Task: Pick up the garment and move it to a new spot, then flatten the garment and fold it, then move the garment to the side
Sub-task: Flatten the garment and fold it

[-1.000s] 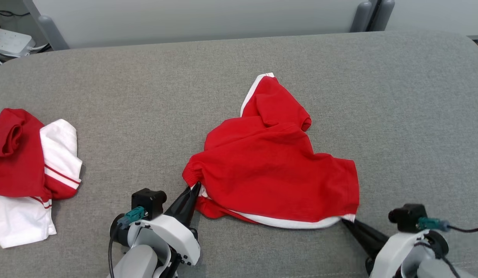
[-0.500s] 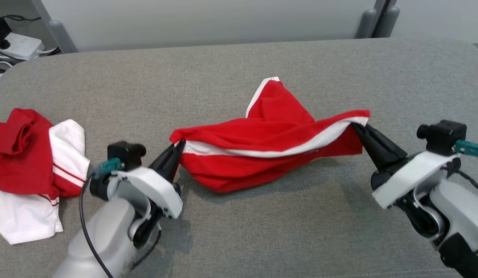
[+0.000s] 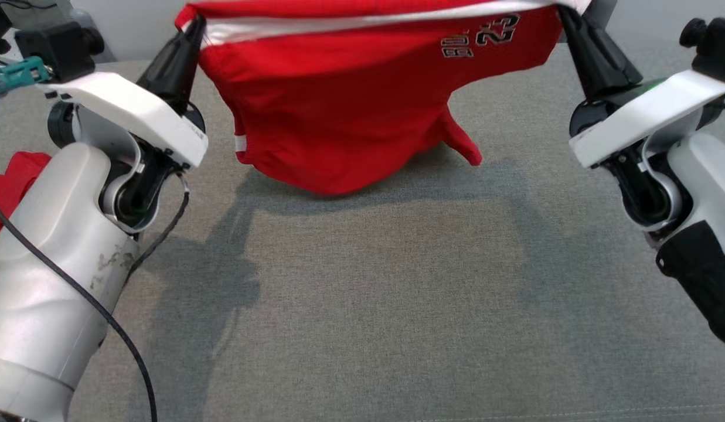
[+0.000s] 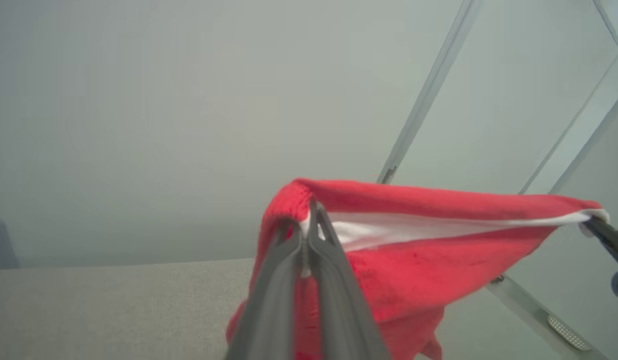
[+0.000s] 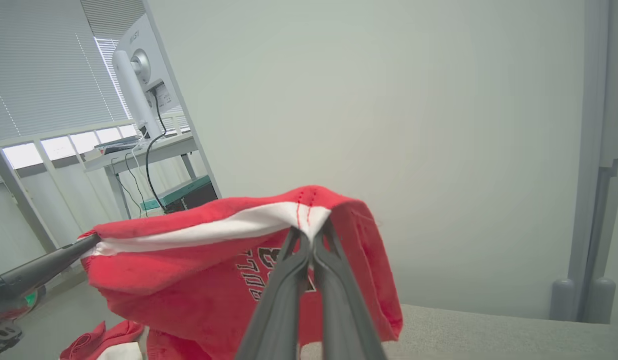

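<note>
Went from flat on the grey surface to hoisted well above it in a second. Kept the left gripper pinched tight on one white-banded corner, strung the garment across to the right gripper, clamped on the other. Could've dropped a corner from such thin pinches under too much stretch. Spotted another red heap far left, well clear; saw no obstacle underneath.

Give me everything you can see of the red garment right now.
The garment is red knit-looking cloth with a white band along its top edge and dark, white-edged lettering and numerals near its right side. It hangs stretched wide between the left gripper and right gripper, whose shut fingers each pinch a top corner. The body sags in soft folds, a flap dangling lower right. Its lowest fold is close to the grey table; contact unclear.
</note>
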